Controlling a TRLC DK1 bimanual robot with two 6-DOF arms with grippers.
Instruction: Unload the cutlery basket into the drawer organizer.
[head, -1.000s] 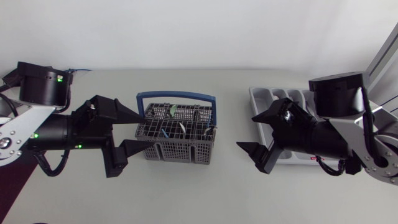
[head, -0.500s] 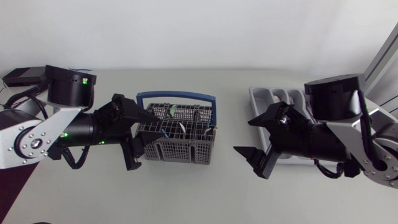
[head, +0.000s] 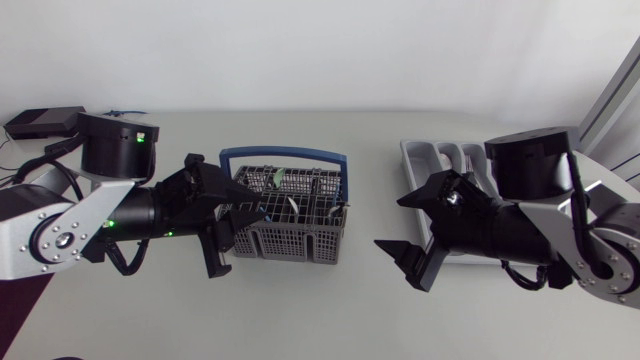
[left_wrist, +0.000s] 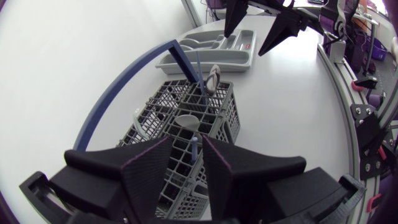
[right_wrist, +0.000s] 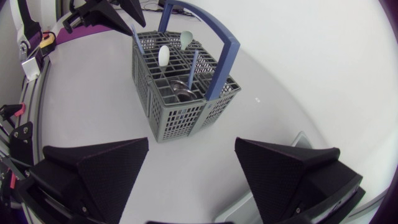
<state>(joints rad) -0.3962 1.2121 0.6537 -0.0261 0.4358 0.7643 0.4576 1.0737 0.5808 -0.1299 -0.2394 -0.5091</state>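
Cutlery basket (head: 285, 240) sits mid-table, drawer organizer (head: 425, 158) near the right edge. Left gripper (left_wrist: 186, 138) stands slightly apart around a blue handle (left_wrist: 196, 150); right gripper (head: 405, 228) gapes wide, holding nothing. We should centre that handle, pinch firmly, then lift straight up

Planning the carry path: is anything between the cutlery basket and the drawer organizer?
Yes: the right pincer, open, hangs in the gap between basket and organizer, and its arm covers part of the organizer.
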